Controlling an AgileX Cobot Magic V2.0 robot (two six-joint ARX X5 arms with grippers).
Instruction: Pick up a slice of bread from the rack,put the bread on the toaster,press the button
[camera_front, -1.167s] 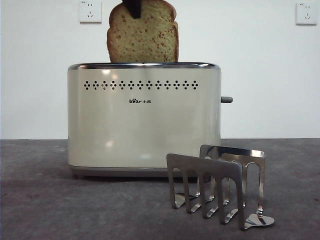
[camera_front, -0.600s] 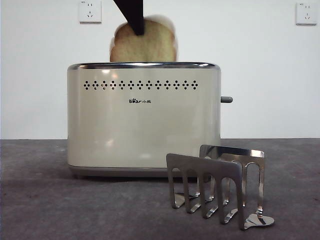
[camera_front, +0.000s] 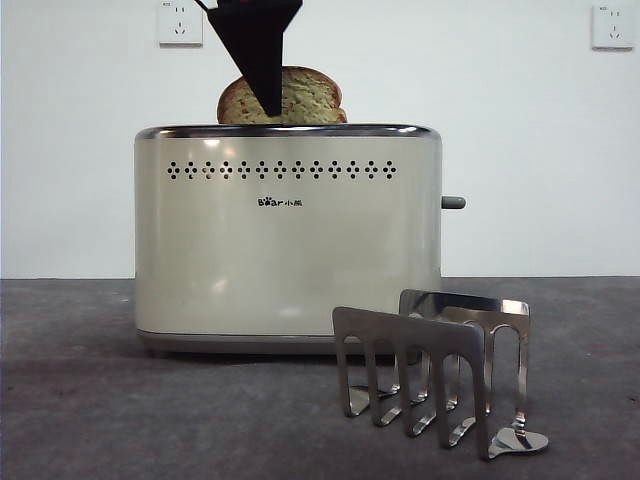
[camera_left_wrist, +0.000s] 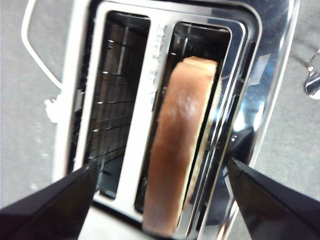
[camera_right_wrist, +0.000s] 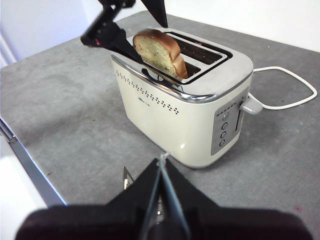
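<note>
With the brown-crusted bread slice dropped into the cream toaster's slot, the released left end effector must clear before its grey lever is pressed.

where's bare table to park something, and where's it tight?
Free: the grey table left of the rack, in front of the toaster; also the stretch on the toaster's lever side, up to the white cord. Tight: above the slots, where the open left gripper straddles the slice of bread. The shut right gripper waits over the rack.
</note>
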